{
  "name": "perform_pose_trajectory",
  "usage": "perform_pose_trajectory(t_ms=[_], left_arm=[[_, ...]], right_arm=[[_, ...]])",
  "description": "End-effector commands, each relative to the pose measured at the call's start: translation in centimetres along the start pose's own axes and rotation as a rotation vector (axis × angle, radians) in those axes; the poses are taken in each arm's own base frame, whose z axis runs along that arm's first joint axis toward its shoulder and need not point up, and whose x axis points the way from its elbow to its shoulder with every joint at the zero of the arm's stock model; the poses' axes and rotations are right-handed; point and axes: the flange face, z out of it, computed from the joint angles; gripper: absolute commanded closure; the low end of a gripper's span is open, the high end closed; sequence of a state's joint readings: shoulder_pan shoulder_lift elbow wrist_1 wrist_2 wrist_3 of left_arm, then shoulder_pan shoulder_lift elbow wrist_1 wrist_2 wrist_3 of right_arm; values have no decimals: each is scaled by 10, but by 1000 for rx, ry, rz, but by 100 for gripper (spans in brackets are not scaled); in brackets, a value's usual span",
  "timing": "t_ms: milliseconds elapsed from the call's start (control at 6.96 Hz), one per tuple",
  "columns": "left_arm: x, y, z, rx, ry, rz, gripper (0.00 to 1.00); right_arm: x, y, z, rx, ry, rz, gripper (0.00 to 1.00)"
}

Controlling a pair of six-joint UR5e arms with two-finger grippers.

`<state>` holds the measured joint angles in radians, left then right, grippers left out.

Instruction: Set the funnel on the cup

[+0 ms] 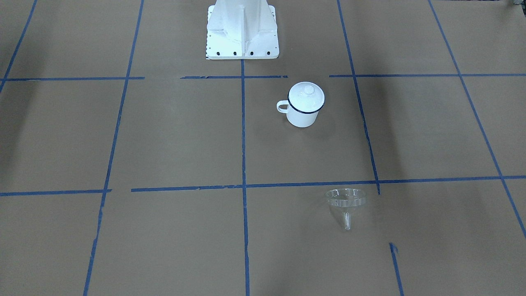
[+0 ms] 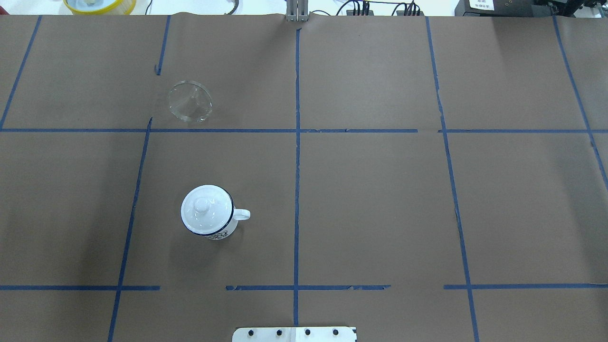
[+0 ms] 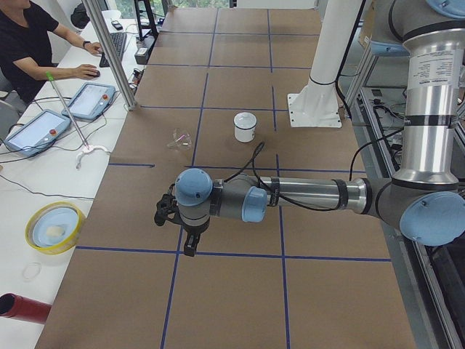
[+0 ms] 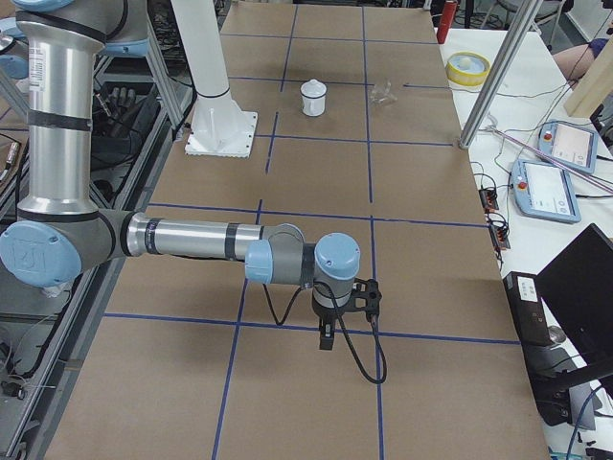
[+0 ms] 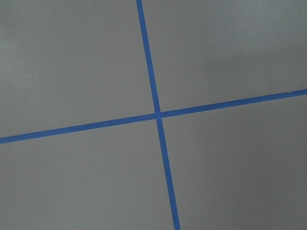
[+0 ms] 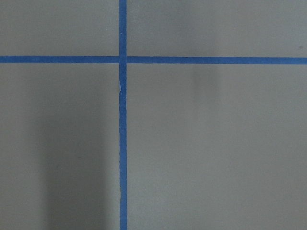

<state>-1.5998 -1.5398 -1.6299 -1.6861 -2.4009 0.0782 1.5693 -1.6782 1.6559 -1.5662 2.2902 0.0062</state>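
Left claw: over tape cross, well apart from both items; spread wide.
Funnel: clear, on desk, robot's left half, well apart from cup.
Cup: upright, knobbed lid seated on mouth.
Right claw: far off; spread wide.
Risk: lid blocks spout, so funnel likely tips off; thin clear wall may slip from pinch.

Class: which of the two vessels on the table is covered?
The white mug with the dark rim: a knobbed lid sits on it. The clear funnel lies uncovered.
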Motion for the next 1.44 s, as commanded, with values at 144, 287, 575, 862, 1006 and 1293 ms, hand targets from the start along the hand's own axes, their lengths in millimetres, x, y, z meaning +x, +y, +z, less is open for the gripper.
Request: perform_pose_trajectory(t_ms=[144, 287, 575, 862, 1006, 1293], left_arm=[[-6, 14, 3, -14, -33, -51, 0], [-4, 12, 2, -2, -35, -180, 0], [5, 7, -6, 16, -32, -189, 0], [12, 1, -11, 41, -30, -271, 0], [19, -4, -17, 92, -22, -266, 0], [55, -8, -42, 152, -1, -390, 0]], right_arm=[[0, 0, 0, 1, 0, -1, 0], [0, 0, 0, -1, 0, 0, 0], [0, 0, 0, -1, 0, 0, 0], [0, 0, 0, 1, 0, -1, 0], [0, 0, 0, -1, 0, 0, 0], [0, 0, 0, 1, 0, -1, 0]])
